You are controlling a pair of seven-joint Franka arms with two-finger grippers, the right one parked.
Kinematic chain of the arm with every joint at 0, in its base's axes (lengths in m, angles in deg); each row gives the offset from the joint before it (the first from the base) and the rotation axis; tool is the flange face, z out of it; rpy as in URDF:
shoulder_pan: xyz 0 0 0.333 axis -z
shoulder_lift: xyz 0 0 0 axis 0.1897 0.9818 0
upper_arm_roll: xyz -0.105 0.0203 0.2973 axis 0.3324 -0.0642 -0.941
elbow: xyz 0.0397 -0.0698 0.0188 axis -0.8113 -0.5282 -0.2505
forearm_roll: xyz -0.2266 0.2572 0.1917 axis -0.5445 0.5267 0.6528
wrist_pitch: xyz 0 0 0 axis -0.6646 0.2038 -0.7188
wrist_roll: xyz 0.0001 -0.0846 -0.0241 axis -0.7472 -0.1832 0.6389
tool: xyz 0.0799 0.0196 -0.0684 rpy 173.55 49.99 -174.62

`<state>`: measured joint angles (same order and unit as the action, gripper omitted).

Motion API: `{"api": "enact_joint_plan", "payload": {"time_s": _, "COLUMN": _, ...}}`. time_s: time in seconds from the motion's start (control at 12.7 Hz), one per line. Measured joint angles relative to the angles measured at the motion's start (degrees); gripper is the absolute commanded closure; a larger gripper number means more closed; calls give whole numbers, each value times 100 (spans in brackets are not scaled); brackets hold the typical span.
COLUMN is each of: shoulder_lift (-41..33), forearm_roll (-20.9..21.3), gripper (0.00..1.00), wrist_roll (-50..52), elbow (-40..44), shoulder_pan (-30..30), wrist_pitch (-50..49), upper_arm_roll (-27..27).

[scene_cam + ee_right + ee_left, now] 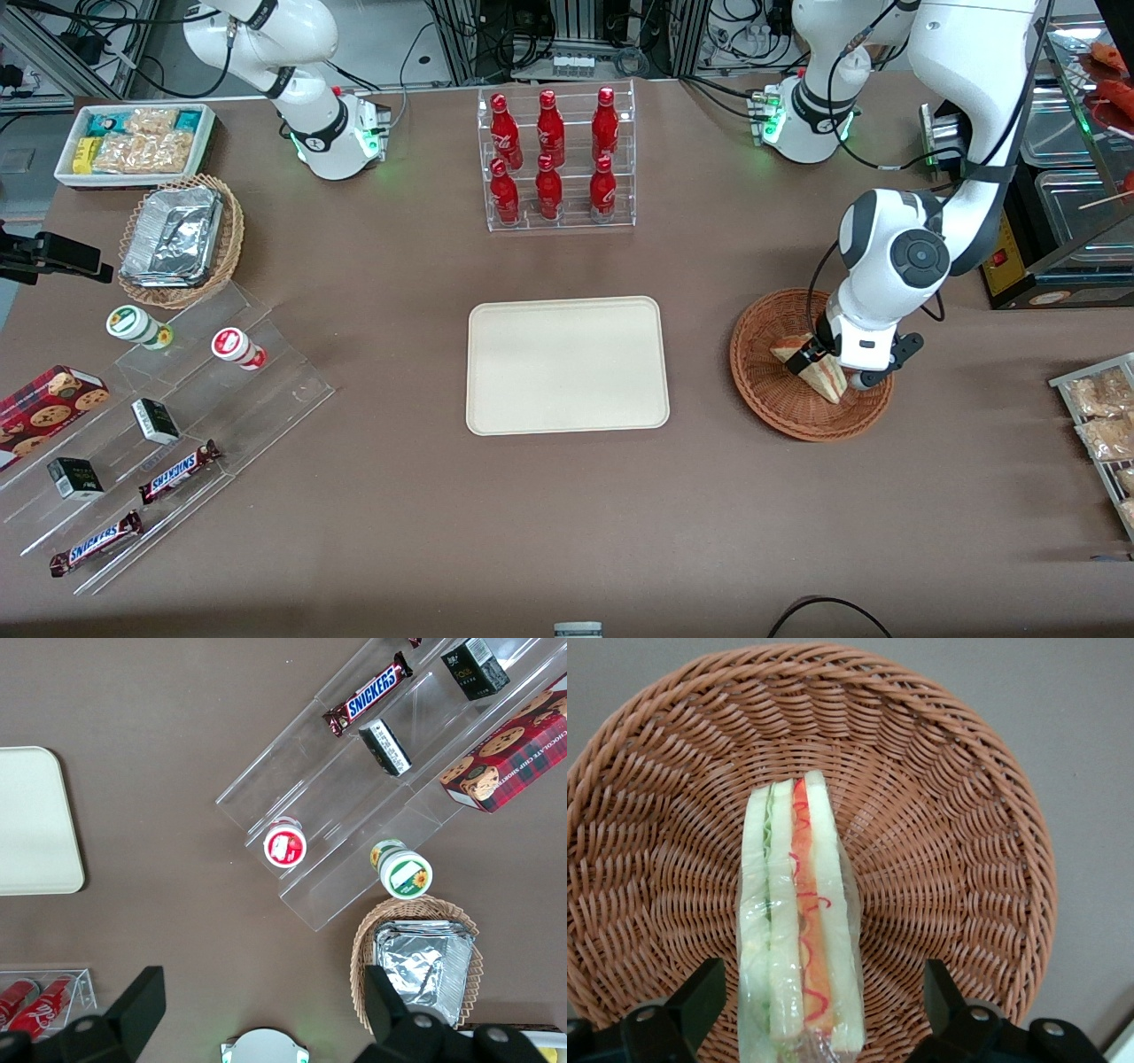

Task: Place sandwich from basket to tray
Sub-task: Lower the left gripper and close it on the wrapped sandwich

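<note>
The sandwich (826, 379) is a clear-wrapped wedge of white bread with red-orange and green filling. It stands on edge in the round reddish-brown wicker basket (780, 408) toward the working arm's end of the table. My gripper (837, 370) is above the basket and open. In the left wrist view the sandwich (799, 921) sits between the fingers (700, 992) of my gripper (819, 981), with a gap on each side, over the basket (948, 815). The cream tray (567, 365) lies bare at mid-table, beside the basket.
A clear rack of red bottles (554, 159) stands farther from the camera than the tray. Toward the parked arm's end are a tan wicker basket with foil containers (182, 239), a white snack bin (133, 142) and an acrylic stand of snacks (159, 443). Packets (1103, 416) lie at the working arm's end.
</note>
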<state>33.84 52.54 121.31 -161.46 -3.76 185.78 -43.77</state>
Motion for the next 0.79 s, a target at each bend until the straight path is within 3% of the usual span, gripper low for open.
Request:
{"api": "enact_joint_plan", "payload": {"time_s": 0.08, "shoulder_lift": 35, "forearm_roll": 2, "gripper": 24, "wrist_roll": 0, "elbow": 0, "shoulder_pan": 0, "wrist_pitch": 12, "upper_arm_roll": 0}}
{"api": "enact_joint_plan", "payload": {"time_s": 0.24, "shoulder_lift": 103, "forearm_roll": 3, "gripper": 91, "wrist_roll": 0, "elbow": 0, "shoulder_pan": 1, "wrist_pitch": 28, "upper_arm_roll": 1}}
{"api": "enact_joint_plan", "payload": {"time_s": 0.32, "shoulder_lift": 122, "forearm_roll": 4, "gripper": 100, "wrist_roll": 0, "elbow": 0, "shoulder_pan": 1, "wrist_pitch": 30, "upper_arm_roll": 1}}
{"api": "enact_joint_plan", "payload": {"time_s": 0.79, "shoulder_lift": -19, "forearm_roll": 74, "gripper": 100, "wrist_roll": -267, "elbow": 281, "shoulder_pan": 2, "wrist_pitch": -544, "upper_arm_roll": 3}}
